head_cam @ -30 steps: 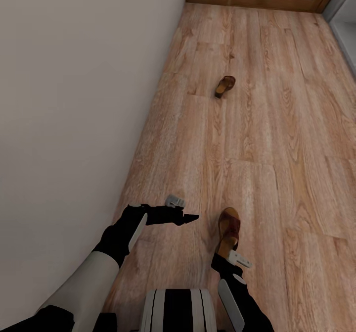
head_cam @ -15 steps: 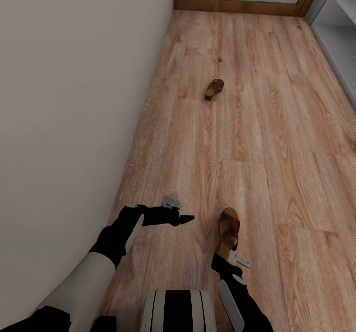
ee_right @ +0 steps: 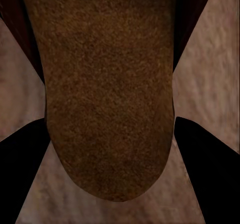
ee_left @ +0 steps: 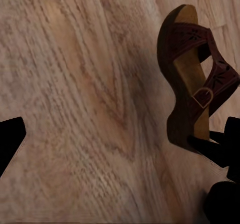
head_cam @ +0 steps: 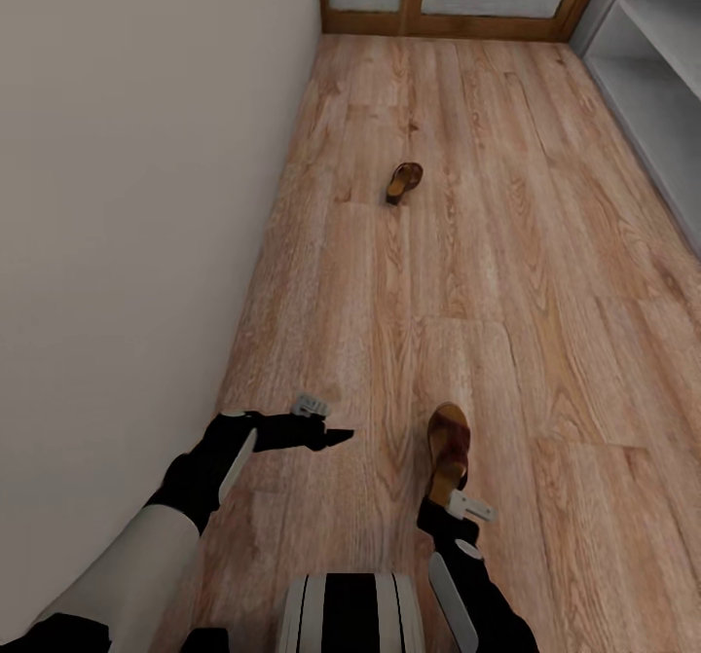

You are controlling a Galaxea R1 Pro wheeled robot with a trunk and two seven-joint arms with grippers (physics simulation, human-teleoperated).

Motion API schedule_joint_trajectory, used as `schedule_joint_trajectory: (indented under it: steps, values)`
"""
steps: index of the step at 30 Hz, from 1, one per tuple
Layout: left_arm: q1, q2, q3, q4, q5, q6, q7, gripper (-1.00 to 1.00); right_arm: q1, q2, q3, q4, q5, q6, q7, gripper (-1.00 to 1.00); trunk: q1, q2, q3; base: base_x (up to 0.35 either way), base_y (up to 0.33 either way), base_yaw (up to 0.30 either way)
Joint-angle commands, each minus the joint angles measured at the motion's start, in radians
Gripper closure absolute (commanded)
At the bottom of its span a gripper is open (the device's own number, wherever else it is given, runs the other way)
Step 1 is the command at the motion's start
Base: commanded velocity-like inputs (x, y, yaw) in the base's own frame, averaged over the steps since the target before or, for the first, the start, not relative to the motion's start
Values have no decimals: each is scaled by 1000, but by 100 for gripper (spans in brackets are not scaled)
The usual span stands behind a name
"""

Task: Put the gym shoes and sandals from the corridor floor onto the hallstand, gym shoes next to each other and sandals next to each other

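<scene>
Directly ahead of the robot's base, one brown sandal [head_cam: 449,449] is seen held heel-first by the right gripper [head_cam: 450,499], its toe pointing down the corridor and its body apparently just above the corridor floor [head_cam: 545,273]; in the right wrist view the tan footbed [ee_right: 107,88] lies between the two dark fingers [ee_right: 25,169], which are closed against the heel. The left gripper [head_cam: 331,433] is carried empty, beside the held sandal; its fingers are spread apart in the left wrist view, with bare planks between them. Two sandals are counted: the held one and a second sandal [head_cam: 403,182] lying well ahead on the floor, nearer the left wall [head_cam: 127,196] than the white shelving [head_cam: 652,79] at the far right. No gym shoes are counted in these views. The step in hand is judged to be carrying the gripped sandal while the second is approached. For this to be done well, the right grip should be kept firm, since only the heel is pinched; the left gripper should be brought squarely over the second sandal's heel or strap before closing.
</scene>
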Motion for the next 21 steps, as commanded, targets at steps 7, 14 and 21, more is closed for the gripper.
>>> schedule_joint_trajectory:
  steps: [7, 14, 21]
  values:
    - [4, 14, 24, -1, 2, 8, -4, -100, 1, 0, 1, 1, 112, -8, -7, 100, 0, 0, 10, 0, 0, -11]
    - [5, 16, 27, -1, -1, 7, -2, -100, 1, 0, 1, -1, 120, -9, -6, 100, 0, 0, 21, 0, 0, 0]
    - [12, 17, 28, -1, -2, 5, -1, -100, 1, 0, 0, -3, 121, -10, -6, 100, 0, 0, 32, 0, 0, 0]
